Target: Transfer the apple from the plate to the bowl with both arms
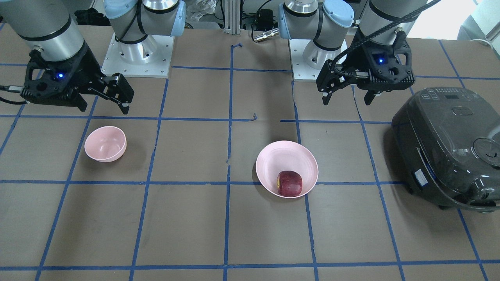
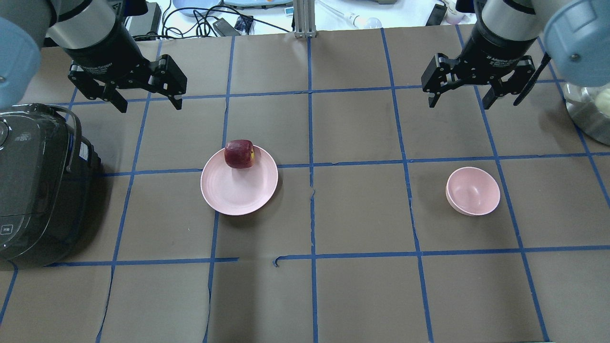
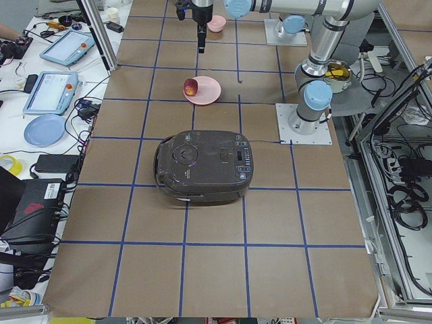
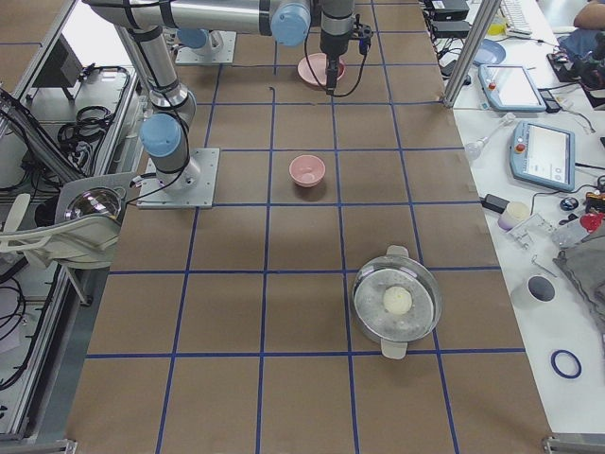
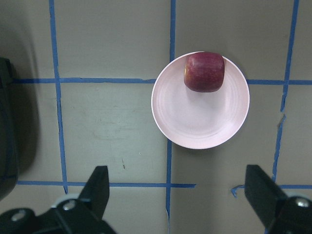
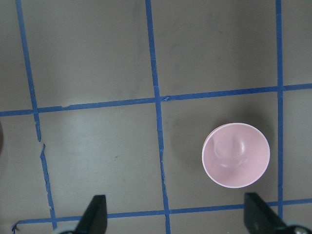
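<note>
The dark red apple [image 2: 239, 153] lies on the far edge of the wide pink plate [image 2: 238, 190], left of the table's middle. It also shows in the front view [image 1: 290, 183] and the left wrist view [image 5: 204, 72]. The small deep pink bowl [image 2: 472, 191] stands empty on the right; the right wrist view [image 6: 236, 155] shows it from above. My left gripper [image 2: 150, 105] hangs open and empty above the table, beyond and left of the plate. My right gripper [image 2: 458, 105] hangs open and empty beyond the bowl.
A dark rice cooker [image 2: 33, 186] with its lid shut stands at the table's left end, close to the plate. A metal pot [image 2: 591, 109] with a pale round thing inside stands at the right end. Blue tape lines grid the brown table.
</note>
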Robot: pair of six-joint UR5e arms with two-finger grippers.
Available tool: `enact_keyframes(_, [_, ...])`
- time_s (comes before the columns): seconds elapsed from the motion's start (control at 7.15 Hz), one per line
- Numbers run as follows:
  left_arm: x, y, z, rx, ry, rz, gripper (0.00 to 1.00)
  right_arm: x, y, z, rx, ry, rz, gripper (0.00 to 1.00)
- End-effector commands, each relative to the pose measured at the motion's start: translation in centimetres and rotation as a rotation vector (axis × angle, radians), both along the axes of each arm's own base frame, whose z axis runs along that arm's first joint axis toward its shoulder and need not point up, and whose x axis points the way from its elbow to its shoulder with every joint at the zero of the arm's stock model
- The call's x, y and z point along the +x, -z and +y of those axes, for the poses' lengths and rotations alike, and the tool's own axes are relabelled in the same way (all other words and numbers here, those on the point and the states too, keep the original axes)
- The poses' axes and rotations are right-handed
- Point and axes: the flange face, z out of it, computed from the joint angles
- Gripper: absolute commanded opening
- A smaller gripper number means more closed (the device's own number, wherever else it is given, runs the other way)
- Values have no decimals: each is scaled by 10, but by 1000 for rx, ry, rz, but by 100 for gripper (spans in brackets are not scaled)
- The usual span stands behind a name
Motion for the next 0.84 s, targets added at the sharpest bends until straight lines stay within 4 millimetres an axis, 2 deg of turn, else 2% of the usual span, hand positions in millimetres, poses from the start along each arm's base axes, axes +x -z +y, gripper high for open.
enact_keyframes(0.0, [-1, -2, 2, -1, 7, 2, 100, 14, -10, 10, -18, 64, -1, 100])
enact_keyframes(0.7, [-1, -3, 1, -4, 7, 2, 100, 14, -14, 13, -24, 65, 0, 100])
